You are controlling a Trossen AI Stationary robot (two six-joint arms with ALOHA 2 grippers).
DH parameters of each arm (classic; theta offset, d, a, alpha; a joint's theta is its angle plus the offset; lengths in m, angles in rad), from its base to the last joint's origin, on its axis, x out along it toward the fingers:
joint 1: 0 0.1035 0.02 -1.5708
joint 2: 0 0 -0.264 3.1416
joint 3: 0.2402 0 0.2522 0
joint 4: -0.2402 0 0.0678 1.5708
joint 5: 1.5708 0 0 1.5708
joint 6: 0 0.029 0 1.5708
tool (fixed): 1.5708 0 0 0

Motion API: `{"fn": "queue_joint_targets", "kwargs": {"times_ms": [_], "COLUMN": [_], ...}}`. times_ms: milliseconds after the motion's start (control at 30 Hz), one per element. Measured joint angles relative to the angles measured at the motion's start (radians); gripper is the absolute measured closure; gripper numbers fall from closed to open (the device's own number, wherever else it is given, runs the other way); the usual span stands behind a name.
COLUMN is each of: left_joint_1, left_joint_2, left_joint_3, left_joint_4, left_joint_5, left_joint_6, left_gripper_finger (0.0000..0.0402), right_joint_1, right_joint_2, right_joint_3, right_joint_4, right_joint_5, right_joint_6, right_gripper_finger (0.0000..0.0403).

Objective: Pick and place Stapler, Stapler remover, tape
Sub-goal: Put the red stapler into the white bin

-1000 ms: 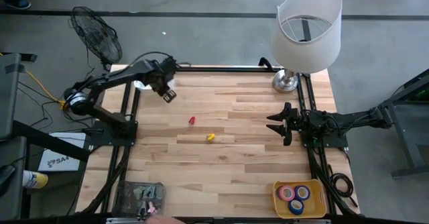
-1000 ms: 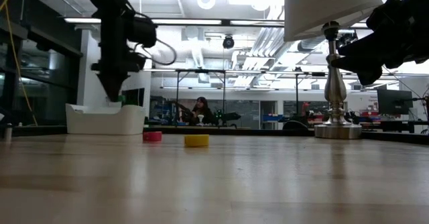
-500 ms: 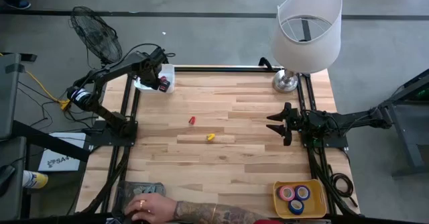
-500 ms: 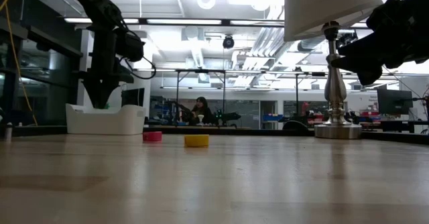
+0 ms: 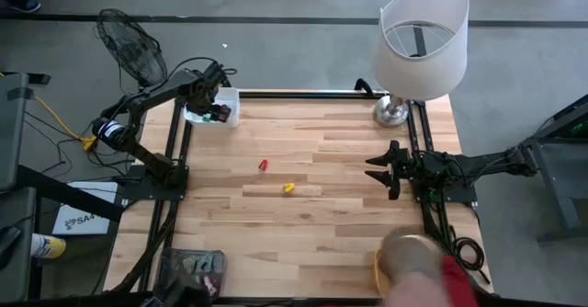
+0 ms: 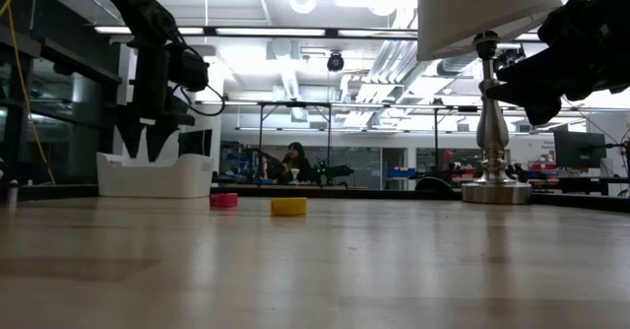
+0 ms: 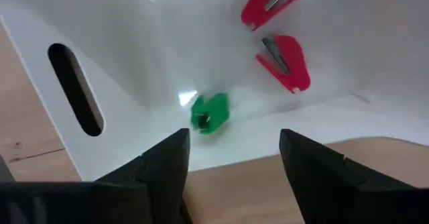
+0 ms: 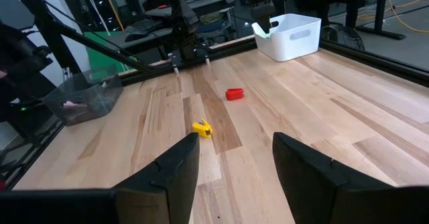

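My left gripper (image 7: pixel 233 140) hangs open over the white bin (image 5: pixel 225 116) at the table's far left, its fingers pointing down (image 6: pixel 148 148). Below the fingers, a small green staple remover (image 7: pixel 210 112) shows blurred on the bin's floor. Beside it lie two red pieces with metal parts (image 7: pixel 285 60). A red piece (image 5: pixel 263 164) and a yellow piece (image 5: pixel 288 187) lie on the wood at mid-table. My right gripper (image 5: pixel 378 169) waits open at the right edge. I cannot make out the stapler, and the tape is hidden behind a person.
A lamp (image 5: pixel 418 40) stands at the far right corner. A clear container (image 5: pixel 191 268) sits at the near left. A person's head and red sleeve (image 5: pixel 423 266) lean over the yellow tray at the near right corner. Bare wood lies between the two arms.
My left gripper has swung toward the table's far left corner until it stands over the white bin, sinking a little and rolling. It has then opened and let go of the green staple remover. A person's arm reached to the clear container; a person now covers the yellow tray.
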State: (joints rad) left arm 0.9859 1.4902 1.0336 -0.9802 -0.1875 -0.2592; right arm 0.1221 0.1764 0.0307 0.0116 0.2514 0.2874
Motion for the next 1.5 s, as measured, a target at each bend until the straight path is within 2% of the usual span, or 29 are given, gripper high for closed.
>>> {"fn": "queue_joint_targets", "kwargs": {"times_ms": [300,467,700,1000,1300,1500], "left_joint_1": [-0.003,-0.004,-0.014,-0.148,-0.326,-0.387], "left_joint_2": [0.000,0.000,0.000,-0.001,-0.001,-0.001], "left_joint_3": [0.001,0.004,0.092,0.204,0.172,0.126], "left_joint_4": [0.021,0.038,0.035,0.036,0.030,0.034], "left_joint_5": [0.031,0.082,0.125,0.099,0.080,0.104], "left_joint_6": [0.026,0.054,0.129,0.130,0.022,-0.052], "left_gripper_finger": [0.0173,0.0173,0.0173,0.0173,0.0173,0.0172], "right_joint_1": [0.000,0.000,0.000,0.000,0.000,0.000], "right_joint_2": [0.000,0.000,0.000,0.000,0.000,0.000], "right_joint_3": [0.000,0.000,0.000,0.000,0.000,0.000], "right_joint_4": [0.000,0.000,0.000,0.000,0.000,0.000], "right_joint_5": [0.000,0.000,0.000,0.000,0.000,0.000], "right_joint_6": [0.000,0.000,0.000,0.000,0.000,0.000], "right_gripper_finger": [0.0222,0.0222,0.0222,0.0222,0.0222,0.0222]}}
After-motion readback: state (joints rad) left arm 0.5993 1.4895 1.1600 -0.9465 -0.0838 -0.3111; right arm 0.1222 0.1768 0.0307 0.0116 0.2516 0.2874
